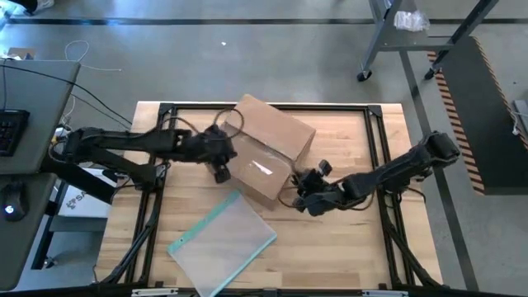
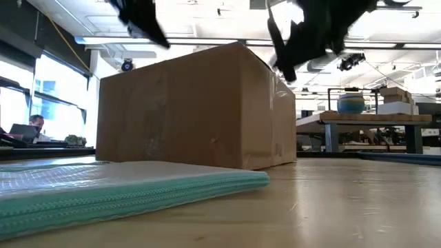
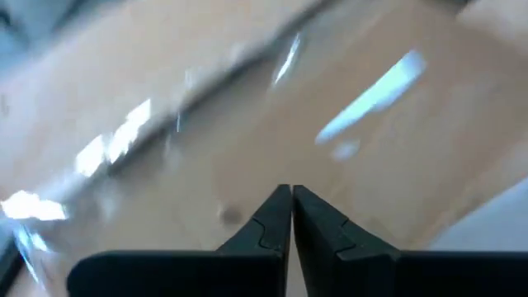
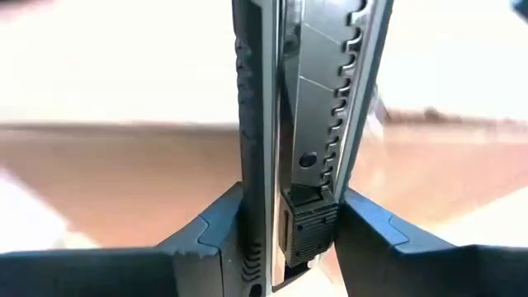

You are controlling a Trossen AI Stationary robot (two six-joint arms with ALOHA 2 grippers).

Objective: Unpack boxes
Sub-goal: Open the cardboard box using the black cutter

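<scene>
The brown cardboard box (image 1: 268, 148) sits on its base mid-table, with clear tape shining on its top (image 3: 371, 124); it fills the low view (image 2: 193, 110). My left gripper (image 1: 221, 173) is shut and hangs over the box's left near part (image 3: 290, 194). My right gripper (image 1: 304, 186) is at the box's right near corner, shut on a snap-off utility knife (image 4: 305, 124). In the low view both grippers show dark above the box, the left (image 2: 141, 21) and the right (image 2: 303, 34). My left gripper points its shut fingertips (image 3: 276, 206) down at the taped box top; I cannot tell whether they touch it. My right gripper pinches the utility knife's body at its slider end (image 4: 309, 219) between the two fingers. The knife runs straight out ahead of the fingers, its segmented blade (image 4: 318, 99) toward the box, lifted clear of the table.
A flat clear pouch with a teal zip edge (image 1: 223, 239) lies on the table near the box's near side (image 2: 103, 186). Black frame rails (image 1: 375, 148) border the wooden top. A desk with a keyboard (image 1: 12, 132) stands left; a person (image 2: 34, 125) sits far off.
</scene>
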